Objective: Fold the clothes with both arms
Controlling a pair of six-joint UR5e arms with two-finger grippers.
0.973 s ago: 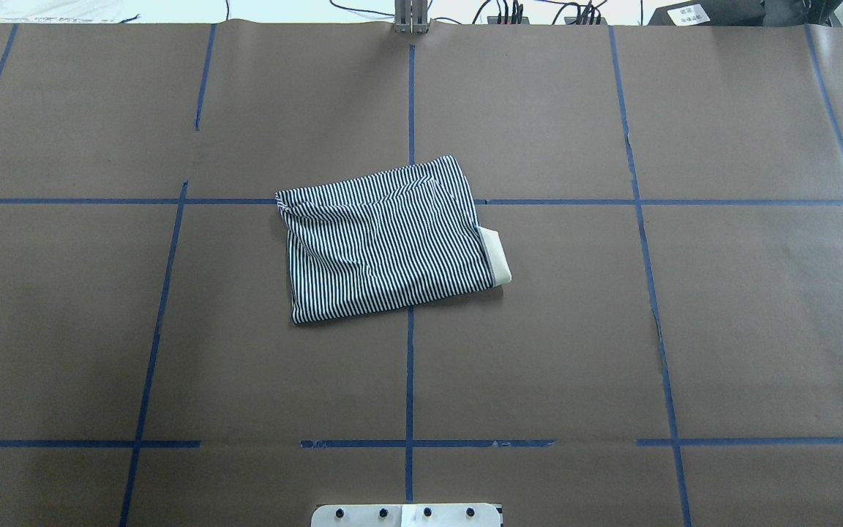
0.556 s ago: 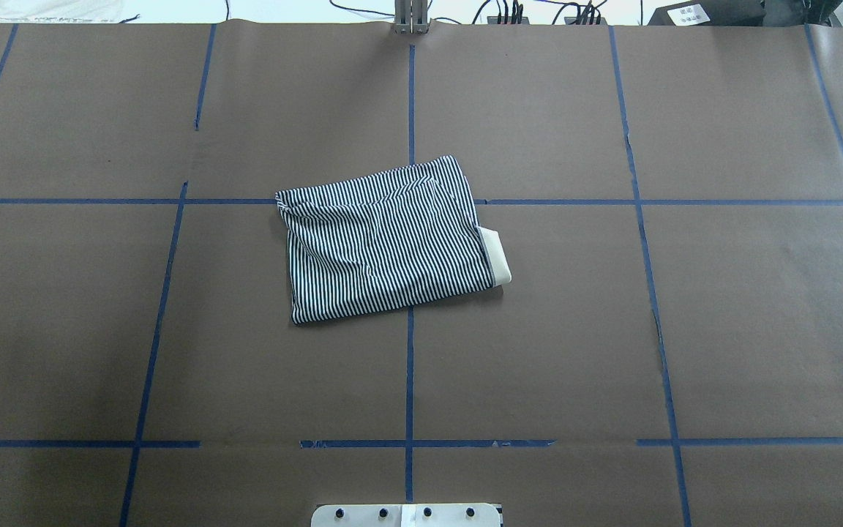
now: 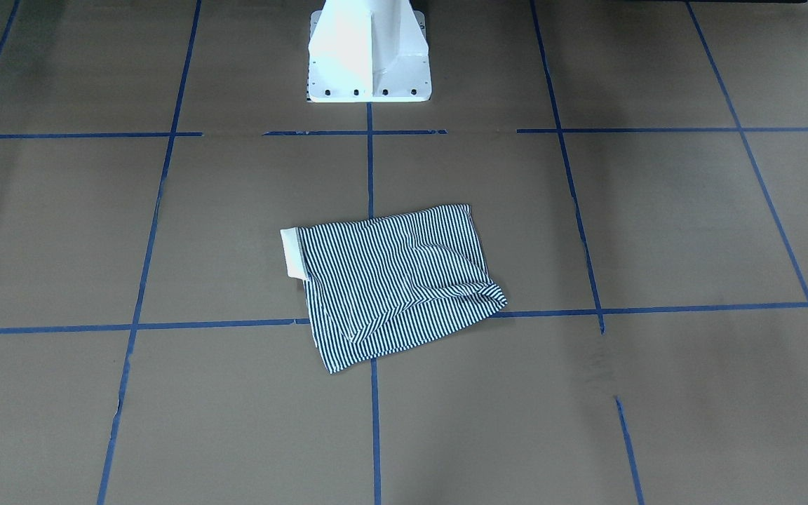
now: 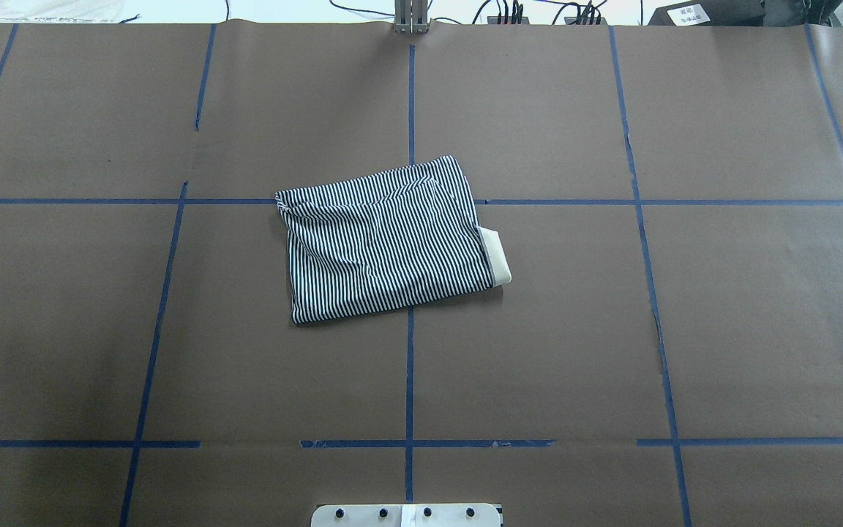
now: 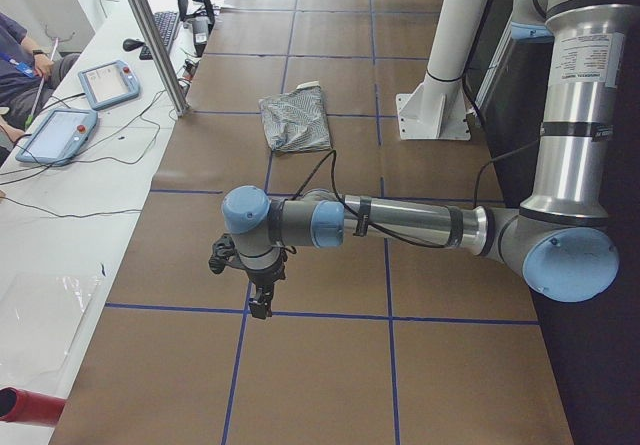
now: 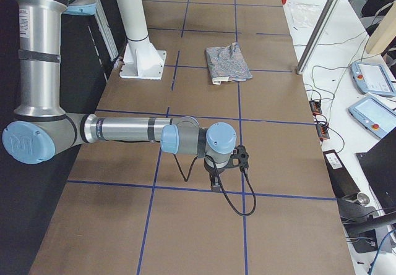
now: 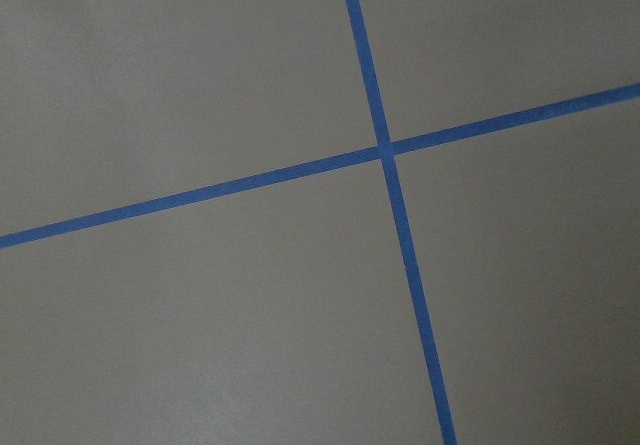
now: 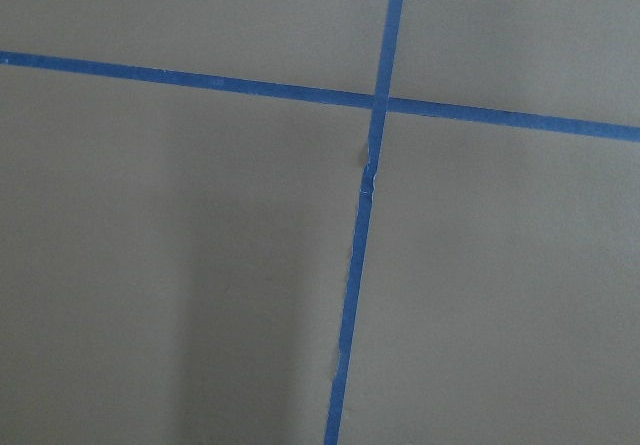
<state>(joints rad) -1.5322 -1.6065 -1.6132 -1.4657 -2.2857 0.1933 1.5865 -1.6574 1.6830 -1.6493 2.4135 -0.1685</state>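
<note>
Overhead exterior view: the polo shirt lies folded into a rough rectangle on the brown-papered table, a little off the frame's centre toward 11 o'clock. It covers the spot where two blue tape lines cross. Its stripes run slantwise, and the cream collar pokes out at the bundle's 3 o'clock edge, touching the paper. A soft crease runs across the upper part of the cloth toward the corner at 10 o'clock. No arm reaches into this view.

From across the table the same bundle shows with the collar at its 9 o'clock side and a puckered corner at 4 o'clock. The white pedestal stands well apart from it at 12 o'clock.

From the table's left end, the left arm stretches out well above the paper, and the left gripper points down over a tape line. The shirt is well apart from it, up at 12 o'clock. From the right end the right arm is posed much the same. The right gripper hangs high above the table, and the shirt lies far off at 12 o'clock.

Both grippers carry nothing — but whether their fingers are parted or pressed together I cannot tell, since each shows only small in a side view. Each wrist camera shows only brown paper and a tape crossing.
</note>
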